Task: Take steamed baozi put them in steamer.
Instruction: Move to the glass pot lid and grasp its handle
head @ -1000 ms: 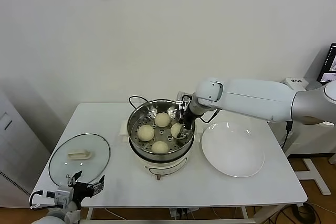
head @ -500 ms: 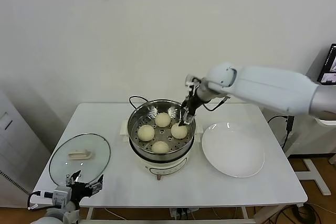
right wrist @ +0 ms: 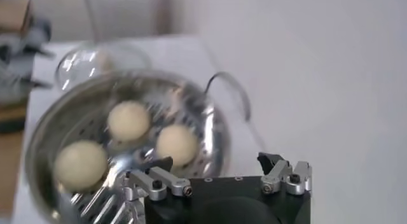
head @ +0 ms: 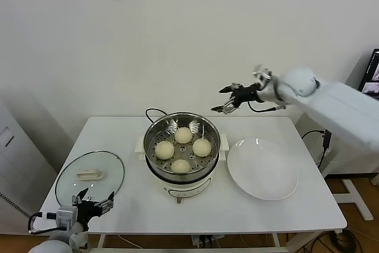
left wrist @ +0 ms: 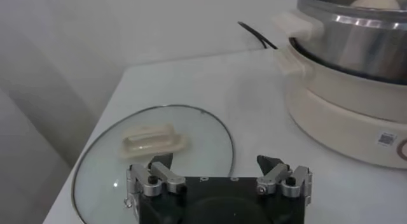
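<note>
White table (head: 130, 199), right gripper (head: 223, 100) raised above steamer (head: 181, 146), fingers spread

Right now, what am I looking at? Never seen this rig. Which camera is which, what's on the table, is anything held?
It is a two-armed robot. The wide picture comes from its head; the other two from cameras on each wrist. On the white table stand a steamer holding four baozi, an empty white plate to its right, and a glass lid to its left. The right gripper hangs open above and right of the steamer, holding nothing. The left gripper waits open at the front table edge by the lid.
</note>
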